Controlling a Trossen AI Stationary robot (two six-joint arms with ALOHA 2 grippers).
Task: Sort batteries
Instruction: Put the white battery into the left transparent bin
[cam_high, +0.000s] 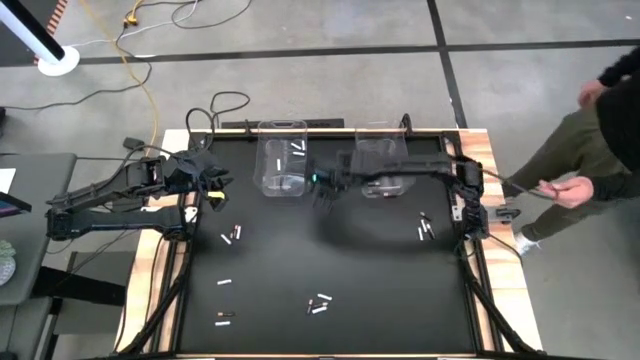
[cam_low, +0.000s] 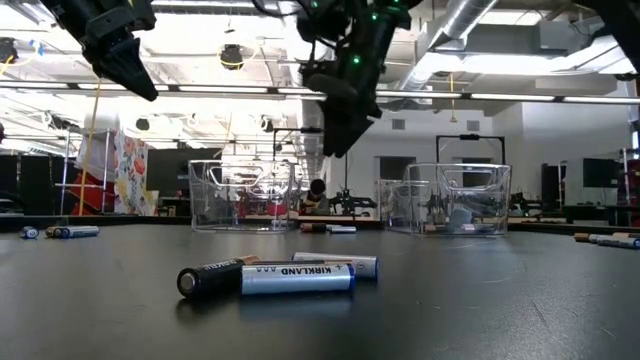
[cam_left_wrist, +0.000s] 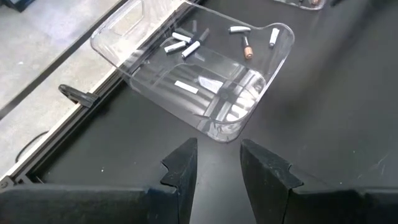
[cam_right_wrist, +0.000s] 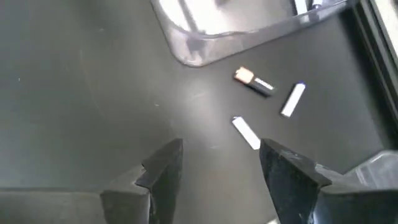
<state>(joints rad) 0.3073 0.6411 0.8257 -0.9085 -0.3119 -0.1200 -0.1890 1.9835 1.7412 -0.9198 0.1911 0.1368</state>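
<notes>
Sorting partway: some batteries (cam_high: 298, 148) in left bin (cam_high: 281, 156), many on tabletop (cam_high: 350, 260); both jaws open, empty.

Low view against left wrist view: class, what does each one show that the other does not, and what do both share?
Only the low view shows the battery printed KIRKLAND AAA lying on the table, the right gripper hanging open above it, and a second bin.

Only the left wrist view shows the loose batteries inside the clear bin, and the left gripper empty with its fingers apart.

Both show that clear bin on the black table.
</notes>
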